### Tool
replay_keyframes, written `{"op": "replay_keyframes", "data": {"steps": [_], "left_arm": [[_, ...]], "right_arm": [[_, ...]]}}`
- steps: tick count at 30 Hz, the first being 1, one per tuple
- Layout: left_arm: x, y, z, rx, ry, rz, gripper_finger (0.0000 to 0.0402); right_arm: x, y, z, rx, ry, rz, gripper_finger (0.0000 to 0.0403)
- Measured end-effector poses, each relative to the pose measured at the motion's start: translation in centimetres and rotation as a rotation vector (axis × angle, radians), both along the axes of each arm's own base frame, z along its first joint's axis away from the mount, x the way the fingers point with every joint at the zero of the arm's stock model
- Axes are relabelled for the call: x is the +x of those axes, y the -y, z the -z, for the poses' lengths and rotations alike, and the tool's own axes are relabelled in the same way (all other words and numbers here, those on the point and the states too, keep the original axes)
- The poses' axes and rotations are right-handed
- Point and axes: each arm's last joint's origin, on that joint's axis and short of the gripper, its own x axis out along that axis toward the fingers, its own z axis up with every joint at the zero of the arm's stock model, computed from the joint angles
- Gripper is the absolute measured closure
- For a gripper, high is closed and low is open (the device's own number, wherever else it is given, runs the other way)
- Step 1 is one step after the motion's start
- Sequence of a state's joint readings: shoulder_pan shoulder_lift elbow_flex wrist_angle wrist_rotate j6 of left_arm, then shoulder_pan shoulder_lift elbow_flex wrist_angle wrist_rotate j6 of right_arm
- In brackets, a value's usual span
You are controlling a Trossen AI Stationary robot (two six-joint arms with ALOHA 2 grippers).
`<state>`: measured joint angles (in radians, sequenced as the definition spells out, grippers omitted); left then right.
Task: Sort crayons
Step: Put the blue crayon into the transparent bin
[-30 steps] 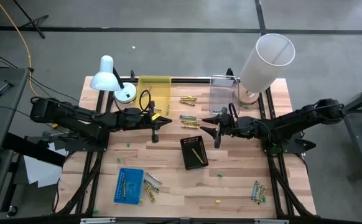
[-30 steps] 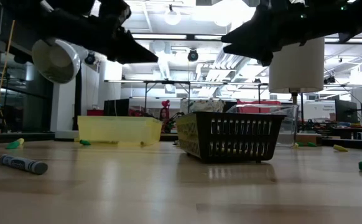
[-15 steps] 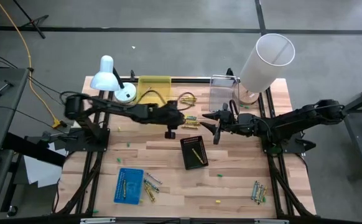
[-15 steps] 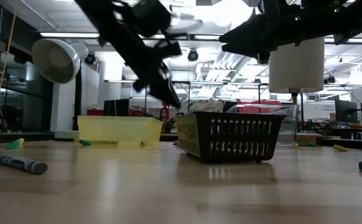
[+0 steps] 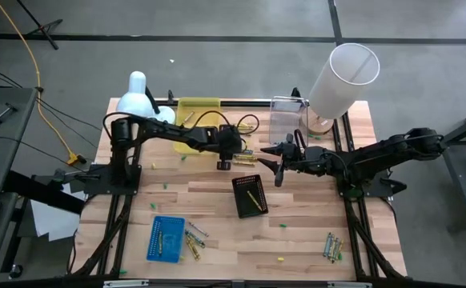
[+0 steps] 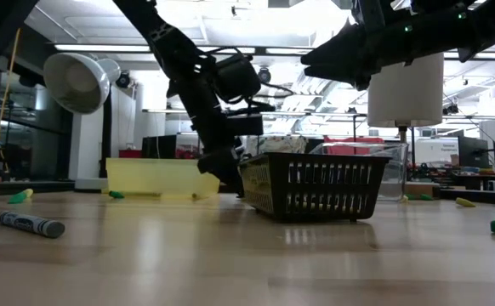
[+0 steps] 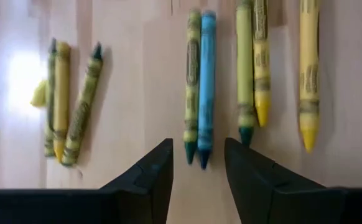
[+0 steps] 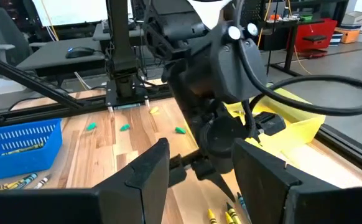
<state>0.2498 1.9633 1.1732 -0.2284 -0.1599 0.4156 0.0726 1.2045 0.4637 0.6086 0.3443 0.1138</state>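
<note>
Two arms over the pale wooden desk (image 5: 217,216): the left gripper (image 5: 223,164) has swung across from beside the translucent yellow tray (image 5: 198,112). Low view: it's dropped beside the black mesh basket (image 6: 309,185). Left wrist: fingers spread, straddling a green-and-blue crayon pair (image 7: 200,87) — a pick looks imminent. Right gripper (image 5: 279,170) waits, spread.

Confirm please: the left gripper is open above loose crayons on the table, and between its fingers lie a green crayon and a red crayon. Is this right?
Not quite. In the left wrist view, the left gripper is open over the loose crayons, but the pair between its fingers is a green crayon and a blue crayon, not a red one.
</note>
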Motion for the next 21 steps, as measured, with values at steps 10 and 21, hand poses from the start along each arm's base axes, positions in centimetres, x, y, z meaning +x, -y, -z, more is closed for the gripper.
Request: {"op": "replay_keyframes", "data": {"steps": [10,21], "left_arm": [[-0.25,-0.35,0.30,-0.092,-0.007,0.007,0.0273],[-0.41,0.06,0.66,-0.131,-0.032,0.033,0.0273]], "right_arm": [[-0.01,0.01,-0.01,0.001,0.001,0.000,0.0233],[-0.01,0.01,-0.01,0.002,0.001,0.001,0.0233]]}}
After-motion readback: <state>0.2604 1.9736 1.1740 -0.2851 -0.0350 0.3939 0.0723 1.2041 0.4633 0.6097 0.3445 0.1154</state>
